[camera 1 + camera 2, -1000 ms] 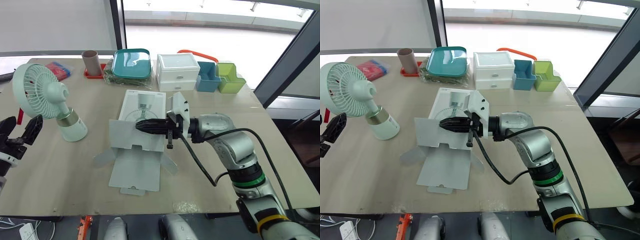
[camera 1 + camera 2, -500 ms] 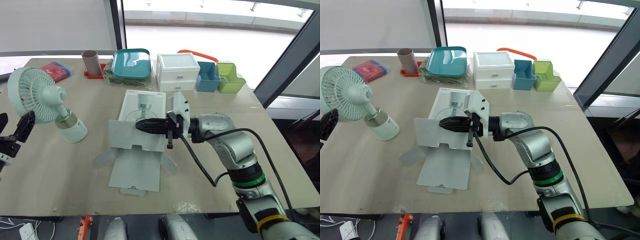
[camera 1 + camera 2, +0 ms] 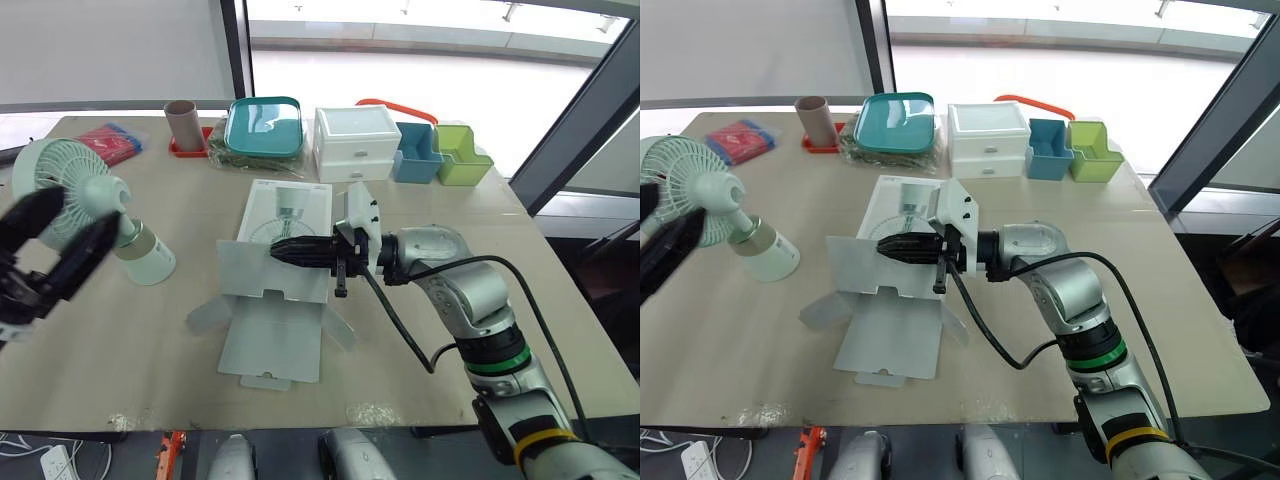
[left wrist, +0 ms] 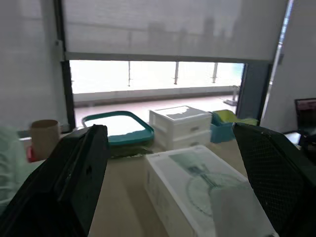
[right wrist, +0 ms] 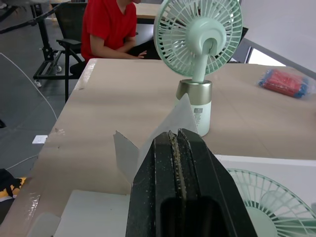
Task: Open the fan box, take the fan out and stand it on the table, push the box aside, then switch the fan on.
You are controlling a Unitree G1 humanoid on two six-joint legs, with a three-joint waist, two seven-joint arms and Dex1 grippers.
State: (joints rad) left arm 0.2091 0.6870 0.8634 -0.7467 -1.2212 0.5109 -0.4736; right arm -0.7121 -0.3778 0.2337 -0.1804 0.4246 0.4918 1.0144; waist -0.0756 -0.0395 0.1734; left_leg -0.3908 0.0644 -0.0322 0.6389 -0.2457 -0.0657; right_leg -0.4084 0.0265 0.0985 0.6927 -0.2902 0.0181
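Note:
The mint-green fan (image 3: 78, 192) stands upright on its white base (image 3: 150, 262) at the table's left. The white fan box (image 3: 278, 255) lies flat mid-table with its flaps spread toward the front edge. My left gripper (image 3: 86, 210) is open, raised in front of the fan and nearer the camera, holding nothing. In the left wrist view its fingers (image 4: 81, 173) stand wide apart, with the box (image 4: 195, 180) beyond them. My right gripper (image 3: 282, 250) is shut and lies across the box's top. In the right wrist view it (image 5: 177, 140) points toward the fan (image 5: 198, 34).
Along the table's far edge stand a brown cup (image 3: 182, 122), a teal lidded container (image 3: 263, 125), white drawers (image 3: 356, 142), a blue bin (image 3: 414, 152) and a green bin (image 3: 461, 155). A red packet (image 3: 115, 140) lies far left. A person in red (image 5: 111, 24) sits beyond the table.
My left gripper has risen from the table's left edge and come up in front of the fan, fingers still open. The fan's head tilted slightly. The right arm and box stayed put.

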